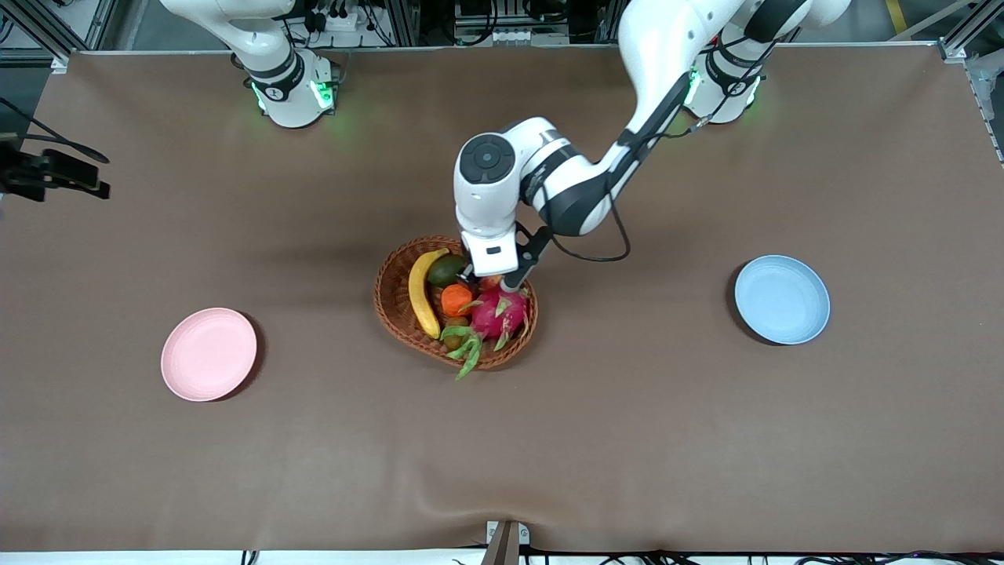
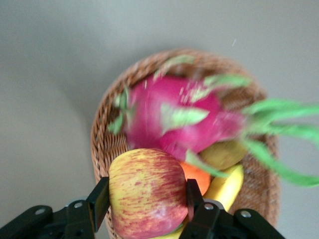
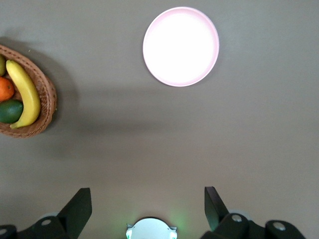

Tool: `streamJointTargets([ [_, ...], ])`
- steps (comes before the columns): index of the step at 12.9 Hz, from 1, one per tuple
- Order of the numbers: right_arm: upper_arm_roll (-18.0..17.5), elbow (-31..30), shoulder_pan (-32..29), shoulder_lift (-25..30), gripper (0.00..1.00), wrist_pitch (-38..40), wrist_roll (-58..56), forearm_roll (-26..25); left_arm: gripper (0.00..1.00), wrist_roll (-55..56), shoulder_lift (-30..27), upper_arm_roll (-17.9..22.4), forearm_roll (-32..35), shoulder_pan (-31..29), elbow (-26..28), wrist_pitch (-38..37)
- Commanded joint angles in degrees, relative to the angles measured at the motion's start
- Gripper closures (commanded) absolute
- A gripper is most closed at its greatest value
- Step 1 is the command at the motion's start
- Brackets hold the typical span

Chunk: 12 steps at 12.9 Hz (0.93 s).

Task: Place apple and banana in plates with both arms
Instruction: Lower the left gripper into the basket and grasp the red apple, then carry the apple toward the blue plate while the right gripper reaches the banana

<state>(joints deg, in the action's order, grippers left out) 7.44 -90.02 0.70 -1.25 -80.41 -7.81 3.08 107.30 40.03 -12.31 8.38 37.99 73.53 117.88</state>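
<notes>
My left gripper (image 2: 147,195) is shut on the red and yellow apple (image 2: 147,191), one black finger (image 2: 101,199) on each side. It hangs over the wicker basket (image 1: 390,314) in mid-table, where the left gripper (image 1: 490,276) hides most of the apple (image 1: 491,282). The yellow banana (image 1: 423,294) lies along the basket's side toward the right arm's end. The pink plate (image 1: 209,354) and the blue plate (image 1: 782,299) stand bare at either end. My right gripper (image 3: 145,195) is open and holds nothing, high over the table by its base (image 3: 151,229).
The basket also holds a pink dragon fruit (image 1: 499,312), an orange fruit (image 1: 456,299) and a green fruit (image 1: 445,269). My right gripper hangs high at the table's edge on the right arm's end.
</notes>
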Motion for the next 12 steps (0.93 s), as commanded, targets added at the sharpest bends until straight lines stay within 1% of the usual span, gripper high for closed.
streamJointTargets([
  [1,0.3,-1.8,1.9,-2.3,0.0,-1.0,0.5,4.6,1.0,-8.5,-8.6,-0.1,-0.4,-5.0,1.6,-7.4],
  [2,0.3,-1.8,2.5,-4.7,0.0,-1.1,0.5,6.5,1.0,-14.4,-10.6,-0.1,-1.6,-7.3,1.6,-11.3],
  [3,0.3,-1.8,3.5,-6.8,0.0,-1.2,0.5,9.4,1.0,-20.8,-12.9,0.0,-2.7,-10.0,1.8,-15.0],
  [5,0.3,-1.8,5.1,-10.9,0.0,-1.7,0.8,13.9,1.0,-35.5,-16.9,0.0,-5.0,-16.9,2.2,-22.2],
  [6,0.3,-1.8,6.8,-13.0,0.0,-3.9,1.0,15.1,1.0,-44.1,-18.6,0.0,-6.1,-20.8,2.6,-25.0],
  [7,0.3,-1.9,8.9,-14.9,0.0,-6.0,1.0,15.2,1.0,-52.4,-20.2,0.0,-7.2,-24.8,3.5,-27.9],
  [9,0.3,-2.1,12.3,-18.3,0.0,-10.0,1.1,15.3,1.0,-69.4,-23.2,0.0,-11.1,-34.5,6.5,-29.9],
  [11,0.3,-4.0,15.9,-20.5,0.0,-16.3,3.3,15.6,1.0,-79.8,-24.6,0.0,-11.9,-42.6,10.0,-29.8],
  [12,0.3,-5.8,17.6,-21.2,0.0,-20.8,5.1,15.8,1.0,-83.6,-24.4,0.0,-11.9,-45.6,10.4,-29.6],
])
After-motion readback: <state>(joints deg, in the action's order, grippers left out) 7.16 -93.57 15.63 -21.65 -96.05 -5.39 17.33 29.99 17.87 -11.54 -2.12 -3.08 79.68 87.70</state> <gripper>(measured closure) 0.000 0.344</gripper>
